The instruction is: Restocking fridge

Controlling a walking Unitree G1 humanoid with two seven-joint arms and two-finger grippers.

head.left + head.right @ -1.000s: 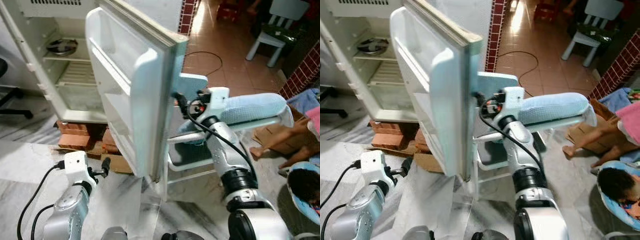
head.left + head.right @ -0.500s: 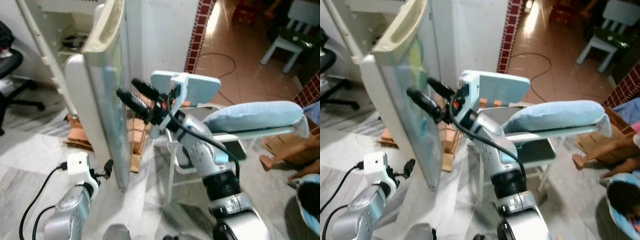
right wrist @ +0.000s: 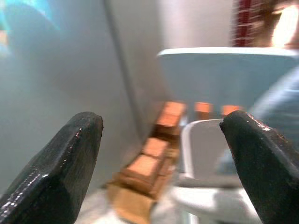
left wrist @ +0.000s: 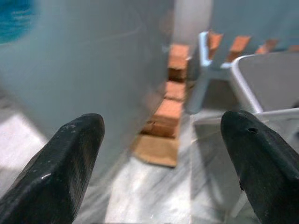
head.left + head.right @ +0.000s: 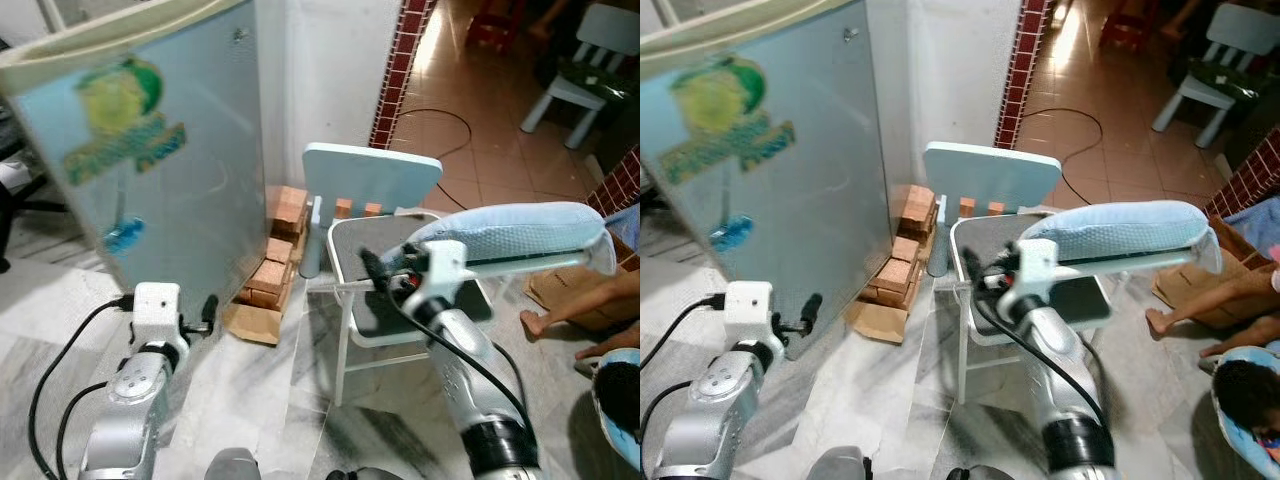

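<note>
Apparently the restocking is near its end: the fridge door (image 5: pixel 150 150) stands only partly open, and neither gripper carries anything. Nearest, the left gripper (image 4: pixel 161 154) hangs low before the door, fingers spread wide; the right gripper (image 3: pixel 163 149) sits beside it over the chair (image 5: pixel 375 180), equally agape. Farther back, the door is pale blue-grey, bearing a blurred green-and-yellow sticker (image 5: pixel 115 115).

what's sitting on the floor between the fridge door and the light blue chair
A stack of bricks with a flat piece of cardboard at its foot lies between the fridge door and the chair, as both eye views show.
</note>
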